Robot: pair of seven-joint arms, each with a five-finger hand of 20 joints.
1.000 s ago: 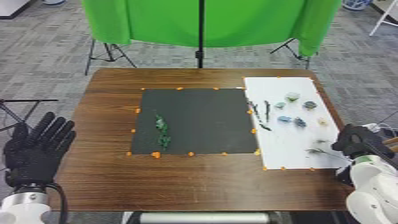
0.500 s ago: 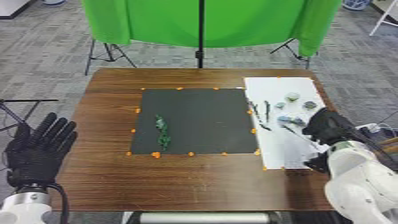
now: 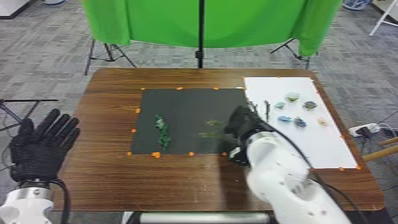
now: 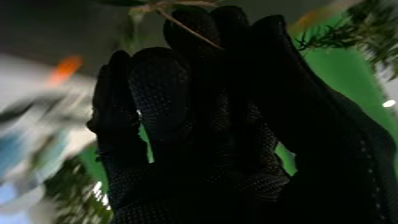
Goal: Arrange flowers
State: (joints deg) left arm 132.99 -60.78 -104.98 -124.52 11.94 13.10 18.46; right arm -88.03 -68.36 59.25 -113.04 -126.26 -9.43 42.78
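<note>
In the head view, bright, fairly even light is falling on the bench [image 3: 107, 190], and the white sheet [image 3: 302, 145] is shining palest. A soft shadow is darkening the bench beside the right arm [image 3: 284, 182]. The right hand [image 3: 242, 124] is looking nearly black; in the right wrist view it is standing against brighter surroundings, with small white glints beside it and greenery [image 4: 366, 30] lying out of focus.

Green cloth [image 3: 147, 22] and black pole [image 3: 201, 37] beyond the brown table [image 3: 107, 185], grey carpet [image 3: 44, 65] around.
</note>
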